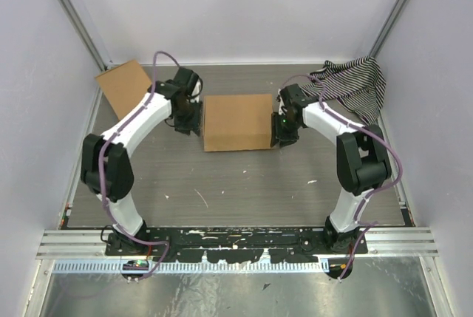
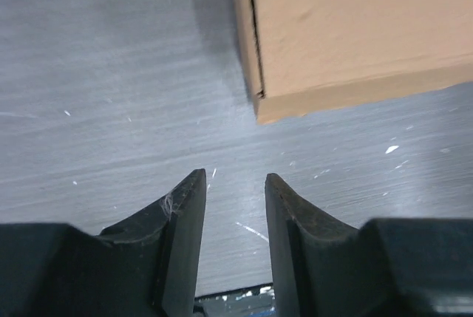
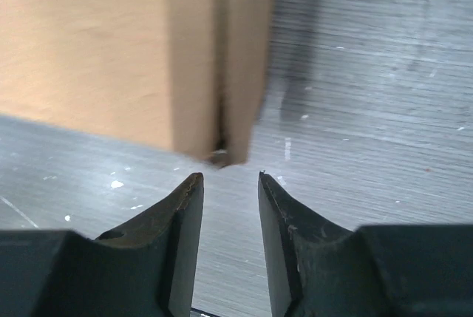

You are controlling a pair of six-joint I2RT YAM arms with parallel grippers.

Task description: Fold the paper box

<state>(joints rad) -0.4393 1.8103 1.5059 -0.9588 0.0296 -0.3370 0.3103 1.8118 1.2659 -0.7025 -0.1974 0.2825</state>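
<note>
The paper box, plain brown cardboard, lies closed and flat in the middle of the table, a little toward its far edge. My left pincer sits just beside the box's left side and my right pincer just beside its right side; both have their fingers spread with only bare table between them, pinching nothing. A smaller brown cardboard rectangle leans at the table's far left corner, and a black-and-white striped cloth is heaped at the far right corner.
</note>
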